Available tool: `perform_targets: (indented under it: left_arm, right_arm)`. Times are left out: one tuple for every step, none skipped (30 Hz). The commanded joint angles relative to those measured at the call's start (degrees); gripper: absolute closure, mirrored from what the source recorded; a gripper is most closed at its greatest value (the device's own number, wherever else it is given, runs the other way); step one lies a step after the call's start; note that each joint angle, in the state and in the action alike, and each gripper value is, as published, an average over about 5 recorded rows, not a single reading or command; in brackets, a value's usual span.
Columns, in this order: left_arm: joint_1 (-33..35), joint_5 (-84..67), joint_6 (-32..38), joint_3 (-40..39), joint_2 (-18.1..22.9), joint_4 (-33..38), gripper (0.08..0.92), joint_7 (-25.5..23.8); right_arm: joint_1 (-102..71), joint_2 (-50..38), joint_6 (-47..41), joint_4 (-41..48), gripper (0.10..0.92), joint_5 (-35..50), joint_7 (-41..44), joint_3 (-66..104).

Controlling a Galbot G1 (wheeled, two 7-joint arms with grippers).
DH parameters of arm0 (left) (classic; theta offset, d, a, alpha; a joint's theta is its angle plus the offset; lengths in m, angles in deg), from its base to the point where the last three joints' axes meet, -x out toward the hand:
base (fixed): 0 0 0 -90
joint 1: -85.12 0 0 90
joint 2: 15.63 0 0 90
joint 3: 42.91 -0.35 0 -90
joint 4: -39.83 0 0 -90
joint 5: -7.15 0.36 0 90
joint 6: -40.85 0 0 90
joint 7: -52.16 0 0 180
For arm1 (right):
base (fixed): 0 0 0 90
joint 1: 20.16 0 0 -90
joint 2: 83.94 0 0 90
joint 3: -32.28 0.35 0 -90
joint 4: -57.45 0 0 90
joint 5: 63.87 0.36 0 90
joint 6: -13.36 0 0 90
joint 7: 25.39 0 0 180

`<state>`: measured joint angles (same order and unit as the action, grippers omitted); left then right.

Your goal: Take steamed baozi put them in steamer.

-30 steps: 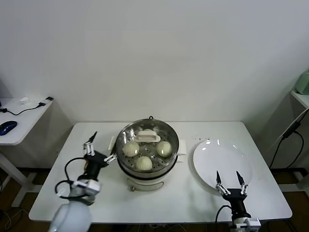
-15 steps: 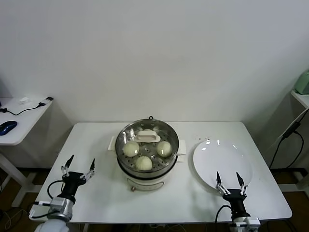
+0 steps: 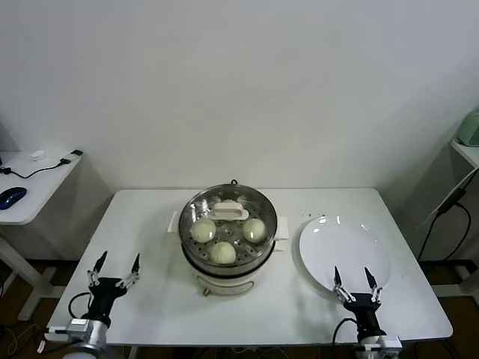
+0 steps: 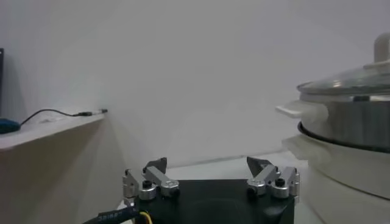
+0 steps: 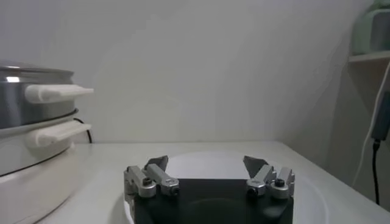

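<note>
The steamer (image 3: 196, 262) stands mid-table with a glass lid on it, whose white handle (image 3: 228, 213) lies across the top. Three cream-white baozi (image 3: 202, 229) (image 3: 254, 229) (image 3: 222, 252) show through the lid on the perforated tray; a fourth is not clearly visible behind the handle. My left gripper (image 3: 114, 262) is open and empty near the table's front left, apart from the steamer, whose wall shows in the left wrist view (image 4: 353, 122). My right gripper (image 3: 351, 277) is open and empty over the front edge of the white plate (image 3: 352, 239).
The plate is empty and lies right of the steamer; it also shows in the right wrist view (image 5: 311, 195). A side table with a blue mouse (image 3: 11, 197) and cables stands at the far left. A shelf (image 3: 468, 149) stands at the far right.
My left gripper has drawn back from the steamer's left handle to the table's front left, staying open. The right gripper and the buns have not moved.
</note>
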<state>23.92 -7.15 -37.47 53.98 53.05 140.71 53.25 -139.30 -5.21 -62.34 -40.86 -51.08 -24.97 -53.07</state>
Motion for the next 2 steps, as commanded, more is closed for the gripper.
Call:
perform_targets:
  left_arm:
    - [0.5,-2.6,1.8,0.8,-0.1,-1.2,0.177,-0.1]
    - [0.5,-2.6,1.8,0.8,-0.1,-1.2,0.177,-0.1]
  right_arm:
    - [0.0,0.0,-0.1,0.0,0.203,0.1,0.1,-0.1]
    - [-0.1,0.0,-0.1,0.0,0.203,0.1,0.1,-0.1]
